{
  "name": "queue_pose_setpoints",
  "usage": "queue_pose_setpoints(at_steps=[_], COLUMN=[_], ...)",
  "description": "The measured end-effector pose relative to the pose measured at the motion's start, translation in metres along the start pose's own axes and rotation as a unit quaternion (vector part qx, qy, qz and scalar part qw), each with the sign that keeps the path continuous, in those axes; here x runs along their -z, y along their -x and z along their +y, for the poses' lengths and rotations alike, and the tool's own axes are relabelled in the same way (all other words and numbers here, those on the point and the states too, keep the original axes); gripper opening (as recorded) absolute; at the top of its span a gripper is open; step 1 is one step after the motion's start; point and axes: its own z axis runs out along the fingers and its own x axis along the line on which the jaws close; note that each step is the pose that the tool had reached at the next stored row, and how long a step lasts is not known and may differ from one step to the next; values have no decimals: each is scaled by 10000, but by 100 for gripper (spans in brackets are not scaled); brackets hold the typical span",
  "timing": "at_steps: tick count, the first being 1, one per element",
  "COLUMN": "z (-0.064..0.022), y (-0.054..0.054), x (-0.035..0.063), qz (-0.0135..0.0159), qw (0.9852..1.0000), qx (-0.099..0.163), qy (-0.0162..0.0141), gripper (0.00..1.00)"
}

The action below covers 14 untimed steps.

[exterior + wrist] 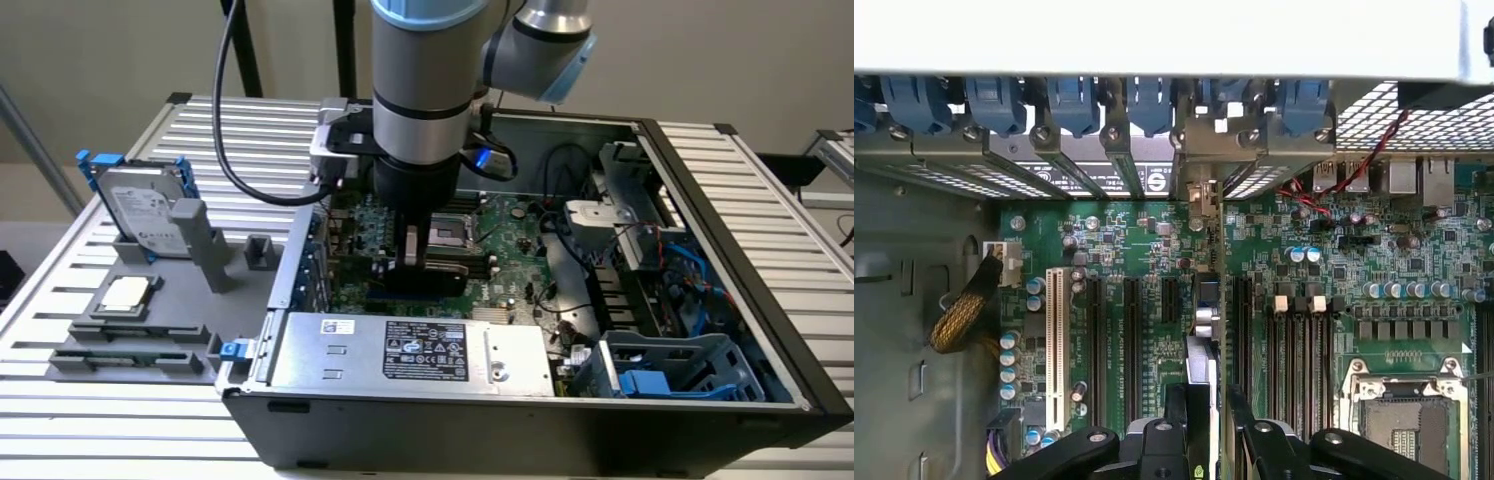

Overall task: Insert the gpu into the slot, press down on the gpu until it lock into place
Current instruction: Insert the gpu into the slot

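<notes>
Black gripper fingers [1176, 418] are clenched on the thin flat black expansion card, the gpu [1200, 365], which stands on edge between them over the green motherboard [1144, 250], alongside its parallel black connector strips [1299, 350]. In the exterior view the gripper [424, 262] hangs low inside the open dark computer case [534, 435], just beyond the silver labelled power-supply box [400, 350] at the near wall.

Blk gpu [434, 282] upright (edge down) over mobo [518, 218].
</notes>
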Motion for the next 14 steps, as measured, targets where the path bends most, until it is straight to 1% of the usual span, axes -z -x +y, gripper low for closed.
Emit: queue_pose_setpoints(at_steps=[4,14], z=[0,0], y=[0,0], x=[-10,-11], qz=[5,5], qw=[10000,10000], qx=[3,3], qy=[3,3], gripper=[26,26])
